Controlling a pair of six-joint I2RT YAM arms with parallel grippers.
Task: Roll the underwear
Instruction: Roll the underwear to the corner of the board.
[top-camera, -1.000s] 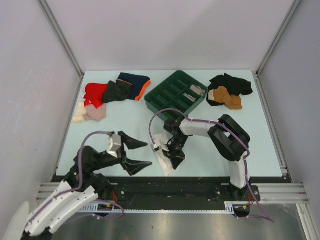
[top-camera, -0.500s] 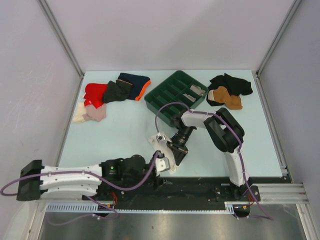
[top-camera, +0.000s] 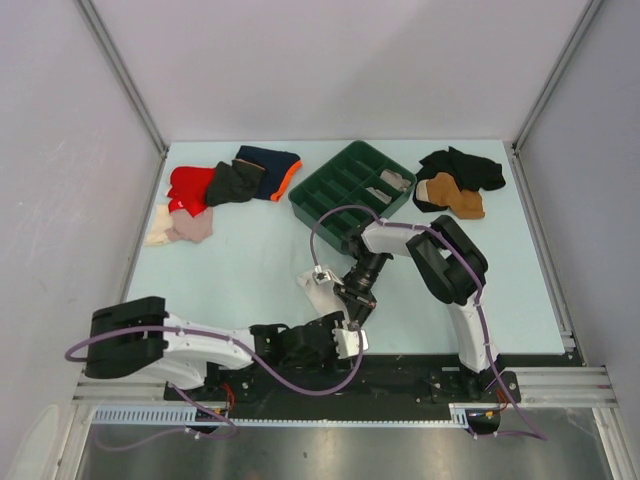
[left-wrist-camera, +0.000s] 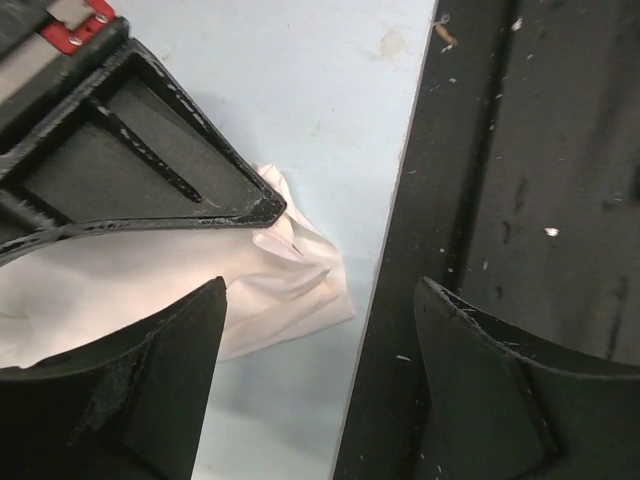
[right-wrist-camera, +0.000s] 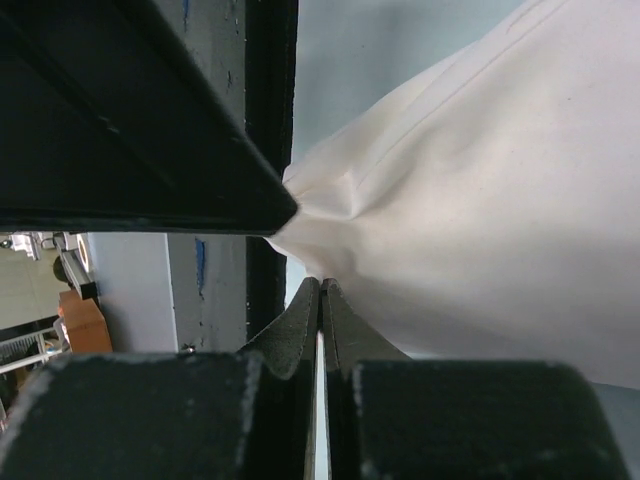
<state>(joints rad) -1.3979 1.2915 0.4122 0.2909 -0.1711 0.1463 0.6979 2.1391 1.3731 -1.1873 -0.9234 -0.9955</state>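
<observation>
The white underwear (top-camera: 322, 291) lies crumpled near the table's front edge. In the right wrist view it (right-wrist-camera: 480, 190) fills the upper right. My right gripper (top-camera: 356, 306) is shut, its tips (right-wrist-camera: 322, 292) pinching a fold at the cloth's edge. My left gripper (top-camera: 345, 337) reaches in low along the front edge. It is open in the left wrist view (left-wrist-camera: 320, 385), straddling the table edge just beside the underwear's corner (left-wrist-camera: 300, 275), with nothing between its fingers. The right gripper's finger (left-wrist-camera: 130, 170) shows above the cloth there.
A green compartment tray (top-camera: 330, 197) stands at the back centre. Red, dark and navy garments (top-camera: 215, 182) and a pink-beige cloth (top-camera: 182, 228) lie back left. Black and tan-brown garments (top-camera: 455, 185) lie back right. The black front rail (left-wrist-camera: 520, 200) runs just beside the underwear.
My left arm has swung from the left side across the front edge, its open gripper now beside the underwear. The right gripper shifted slightly back with the cloth.
</observation>
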